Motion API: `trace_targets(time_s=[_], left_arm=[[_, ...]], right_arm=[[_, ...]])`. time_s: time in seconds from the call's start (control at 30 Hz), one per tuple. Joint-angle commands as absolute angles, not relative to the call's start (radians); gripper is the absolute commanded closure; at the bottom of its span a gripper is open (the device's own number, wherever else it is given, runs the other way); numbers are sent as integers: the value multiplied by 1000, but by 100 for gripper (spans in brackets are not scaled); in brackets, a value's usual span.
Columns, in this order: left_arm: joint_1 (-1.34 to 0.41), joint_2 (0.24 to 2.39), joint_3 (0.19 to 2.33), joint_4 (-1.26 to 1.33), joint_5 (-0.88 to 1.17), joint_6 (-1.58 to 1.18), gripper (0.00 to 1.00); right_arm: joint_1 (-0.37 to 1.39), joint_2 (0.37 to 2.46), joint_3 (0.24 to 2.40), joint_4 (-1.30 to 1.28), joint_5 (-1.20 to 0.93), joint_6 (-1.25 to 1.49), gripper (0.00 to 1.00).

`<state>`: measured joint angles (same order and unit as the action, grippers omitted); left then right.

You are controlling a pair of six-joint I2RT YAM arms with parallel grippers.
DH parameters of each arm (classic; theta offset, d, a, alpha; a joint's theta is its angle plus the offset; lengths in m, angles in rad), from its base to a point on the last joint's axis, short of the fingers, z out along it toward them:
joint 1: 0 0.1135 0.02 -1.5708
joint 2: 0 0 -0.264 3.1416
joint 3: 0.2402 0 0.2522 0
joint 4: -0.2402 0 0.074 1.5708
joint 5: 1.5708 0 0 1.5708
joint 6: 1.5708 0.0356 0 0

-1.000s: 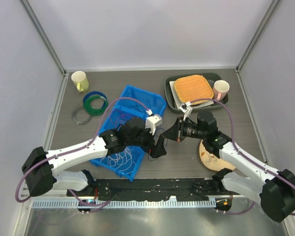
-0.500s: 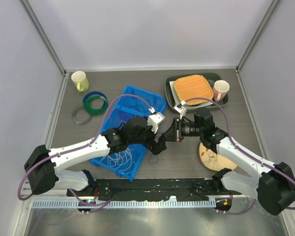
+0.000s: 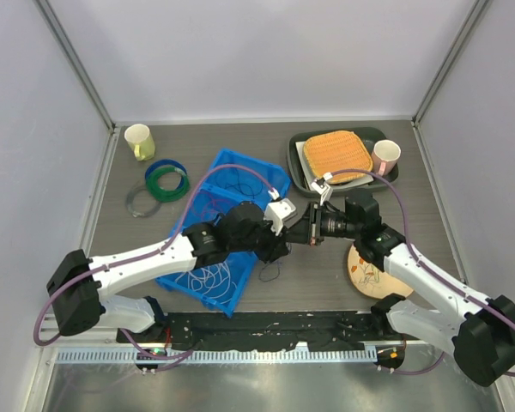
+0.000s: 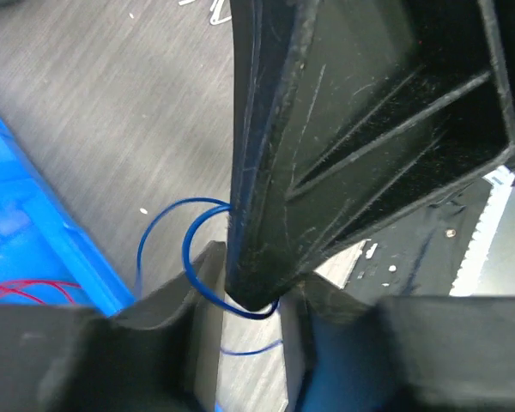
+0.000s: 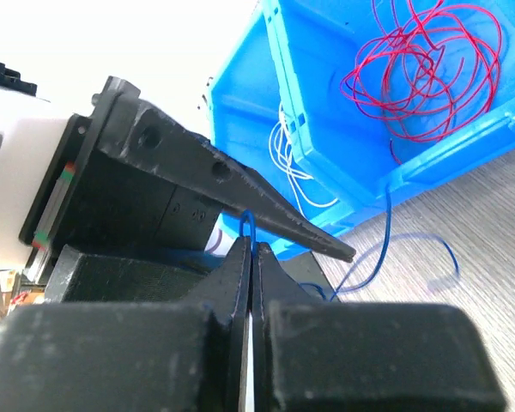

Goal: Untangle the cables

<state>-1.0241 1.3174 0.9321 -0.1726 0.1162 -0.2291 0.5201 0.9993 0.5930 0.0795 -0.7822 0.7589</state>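
So I'm mid-way through pulling one strand free: my right gripper [image 5: 251,253] is clamped completely closed on the thin dark blue cable [image 5: 247,225], with a little loop of it poking up above the fingertips. My left gripper [image 4: 247,292] is nose to nose with it over the grey table [image 5: 485,219], just beside the bright blue plastic bin [image 5: 240,94]. Its fingers stand a narrow gap apart around the right one's tip, and the blue cable curls through that gap, but I don't think they're pinching anything. The rest of the blue cable hangs in loose loops over the table and runs back toward the bin. The tangled thin red cable [image 5: 429,64] and the thin white cable [image 5: 293,172] are in the bin's compartments. Next move, I reckon: close the left on the blue strand right beside the right's hold, then open the right and leave the cable to the left. The catch would be dragging the red one along if they're hooked together, which I can't tell from here.
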Motion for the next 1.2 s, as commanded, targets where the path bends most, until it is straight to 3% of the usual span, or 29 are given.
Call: trace_targets(time_s=[0.0, 0.03, 0.07, 0.1, 0.33, 0.37, 0.4, 0.57, 0.67, 0.83, 0.93, 1.03, 1.17], left_arm=[[-1025, 1289, 942, -115, 123, -225, 77], [-1026, 1286, 940, -115, 121, -229, 83], [-1028, 1278, 937, -114, 123, -229, 96], [-1029, 1275, 934, -115, 117, -233, 100], [-1034, 1223, 887, -80, 101, -264, 100], [-1034, 1212, 873, -75, 97, -274, 100], [-1034, 1194, 867, -71, 89, -282, 100], [-1034, 1131, 845, -64, 17, -313, 100], [-1034, 1101, 838, -63, -33, -325, 100], [-1034, 1089, 903, -141, -176, -380, 100], [-1032, 1094, 974, -231, -310, -425, 100], [-1031, 1095, 1017, -267, -409, -442, 100], [-1005, 1107, 1075, -261, -462, -445, 100]], right_arm=[[526, 979, 624, 78, -798, 775, 99], [526, 977, 624, 77, -789, 773, 99], [526, 977, 624, 75, -784, 775, 99], [526, 973, 624, 72, -776, 773, 99], [526, 963, 638, 8, -713, 727, 96], [525, 963, 641, 6, -691, 720, 91], [526, 963, 644, -29, -674, 710, 78], [526, 937, 664, -106, -527, 683, 36], [526, 885, 672, -146, -421, 676, 27], [526, 738, 658, -219, -74, 664, 24], [526, 615, 614, -239, 159, 657, 17], [526, 510, 554, -239, 314, 664, 14], [526, 465, 534, -239, 368, 646, 14]])
